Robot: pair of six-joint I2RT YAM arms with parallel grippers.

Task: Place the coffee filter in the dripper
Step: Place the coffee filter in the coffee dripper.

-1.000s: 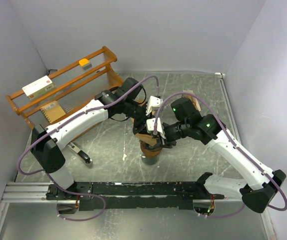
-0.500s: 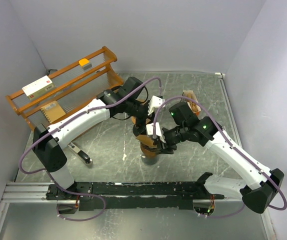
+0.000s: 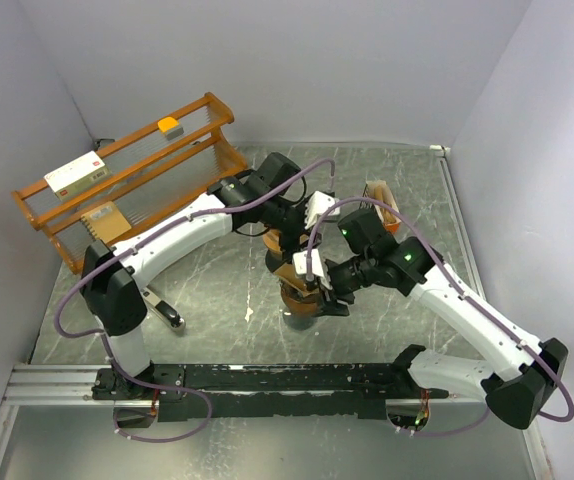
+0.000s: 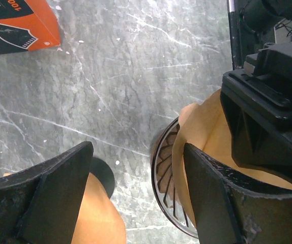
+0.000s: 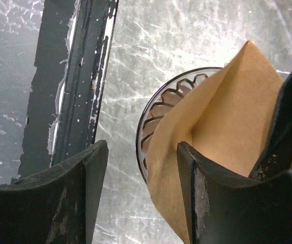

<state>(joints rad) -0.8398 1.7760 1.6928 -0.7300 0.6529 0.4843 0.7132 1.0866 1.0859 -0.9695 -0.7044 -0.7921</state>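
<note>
Right wrist view is showing the coffee filter (image 5: 227, 117) sitting tilted inside the ribbed dripper (image 5: 161, 109) on the desk (image 5: 186, 30); right end effector (image 5: 142, 152) is straddling the filter's edge, released; left end effector (image 4: 136, 152) is gaping beside it.

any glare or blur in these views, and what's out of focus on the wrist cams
Top external: even soft light, sharp throughout, faint sheen on the table. Left wrist: the left fingers are blurred up close, the coffee filter and dripper crisper. Right wrist: at most a faint sheen on the table beside the dripper, and the right fingers are blurred.
</note>
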